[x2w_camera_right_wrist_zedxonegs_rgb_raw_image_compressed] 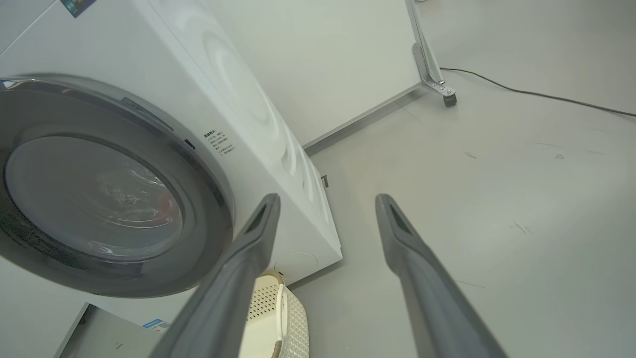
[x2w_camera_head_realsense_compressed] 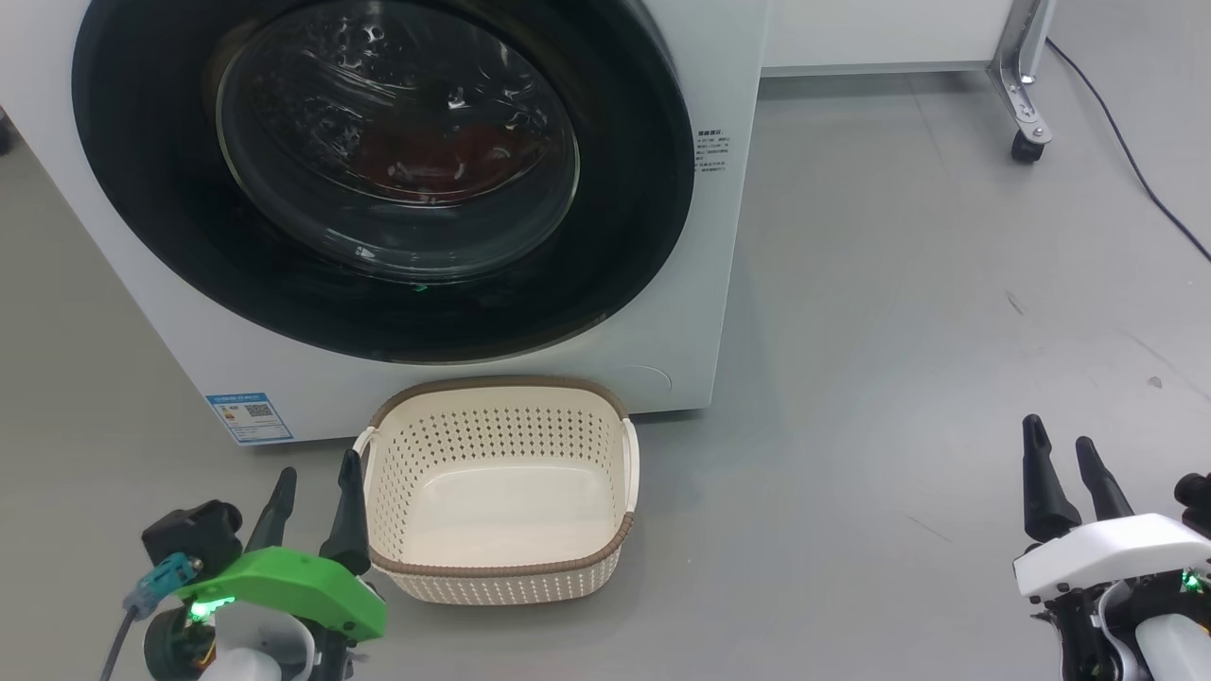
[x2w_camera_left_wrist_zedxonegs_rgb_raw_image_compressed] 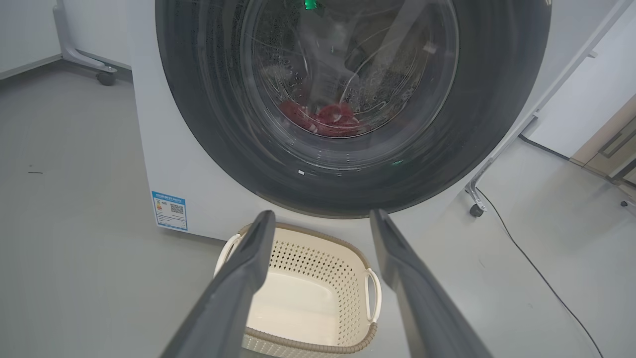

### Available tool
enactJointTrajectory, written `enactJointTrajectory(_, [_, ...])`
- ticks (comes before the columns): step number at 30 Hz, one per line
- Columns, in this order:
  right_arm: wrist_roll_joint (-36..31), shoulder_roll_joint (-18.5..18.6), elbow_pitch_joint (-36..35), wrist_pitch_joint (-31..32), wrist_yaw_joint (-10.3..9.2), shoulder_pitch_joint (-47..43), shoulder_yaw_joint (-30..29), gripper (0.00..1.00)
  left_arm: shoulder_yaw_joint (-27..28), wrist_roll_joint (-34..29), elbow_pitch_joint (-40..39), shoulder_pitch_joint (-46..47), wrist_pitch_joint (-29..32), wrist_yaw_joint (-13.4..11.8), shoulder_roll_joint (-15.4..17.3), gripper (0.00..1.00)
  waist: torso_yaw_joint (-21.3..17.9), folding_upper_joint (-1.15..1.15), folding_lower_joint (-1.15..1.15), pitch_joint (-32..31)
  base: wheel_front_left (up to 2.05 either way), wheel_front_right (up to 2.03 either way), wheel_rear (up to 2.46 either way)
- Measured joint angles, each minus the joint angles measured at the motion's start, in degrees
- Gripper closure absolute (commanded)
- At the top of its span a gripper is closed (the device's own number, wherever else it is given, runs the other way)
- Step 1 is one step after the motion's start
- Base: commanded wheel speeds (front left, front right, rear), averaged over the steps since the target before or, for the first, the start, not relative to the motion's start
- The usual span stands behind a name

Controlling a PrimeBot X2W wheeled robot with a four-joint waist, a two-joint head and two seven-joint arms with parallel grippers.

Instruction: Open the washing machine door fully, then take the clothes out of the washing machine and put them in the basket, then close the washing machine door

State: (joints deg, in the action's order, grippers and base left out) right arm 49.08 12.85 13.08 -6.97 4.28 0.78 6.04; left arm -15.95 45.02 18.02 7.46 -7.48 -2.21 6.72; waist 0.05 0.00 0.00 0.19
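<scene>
**A:** Where are the clothes?

**B:** The bright red jersey-like garment [x2w_camera_left_wrist_zedxonegs_rgb_raw_image_compressed: 323,119] lies low in the drum. It shows through the bulging glass of the large round glossy black washing machine door [x2w_camera_head_realsense_compressed: 397,161]. That door looks shut flush on the big white front-loading washing machine [x2w_camera_head_realsense_compressed: 710,284].

**A:** And the grippers?

**B:** The left gripper [x2w_camera_head_realsense_compressed: 319,465] hovers just beside the near white handle of the small cream perforated plastic basket [x2w_camera_head_realsense_compressed: 501,567]. The right gripper [x2w_camera_head_realsense_compressed: 1057,432] is well apart from it, over bare grey floor [x2w_camera_head_realsense_compressed: 899,331]. Both have their fingers spread wide, with nothing between them.

**A:** And the basket?

**B:** It stands on the floor against the machine's front bottom edge, under the door's lower rim, with nothing in it.

**A:** How will the door handle?

**B:** Stiff and hinged, I'd judge, and glossy enough that fingertips could slip on its face. A small dark notch [x2w_camera_right_wrist_zedxonegs_rgb_raw_image_compressed: 189,144] on the rim nearest the printed label is probably the pull, though I can't tell for sure. I'd hook a finger there rather than press on the glass.

**A:** And the garment?

**B:** Light, soft and floppy. I'd pinch a raised fold. It may trail as it lifts or drape over the basket's brown rim.
</scene>
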Motion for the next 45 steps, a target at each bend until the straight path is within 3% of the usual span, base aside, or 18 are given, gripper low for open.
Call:
enactJointTrajectory(11, [-8.43, 0.29, -0.35, -2.32, -1.01, 0.55, 3.78, 0.00, -2.79, -10.57, 1.56, 0.69, -2.26, -1.59, -0.05, 0.00, 0.02, 0.00, 0.00, -0.17, 0.00, 0.00, 0.00])
enactJointTrajectory(33, [-23.56, 1.78, -1.00, -6.94, -3.08, 1.03, 8.67, 0.00, -2.79, -30.10, 5.30, 1.38, -6.81, -4.14, -1.82, 0.00, 0.24, 0.00, 0.00, -0.55, 0.00, 0.00, 0.00])
enactJointTrajectory(45, [-23.99, 1.70, -0.94, -7.03, -3.41, 1.04, 8.56, 0.00, -1.88, -31.83, 6.21, 1.70, -6.80, -4.59, -2.61, 0.00, 0.05, 0.00, 0.00, -0.60, 0.00, 0.00, 0.00])
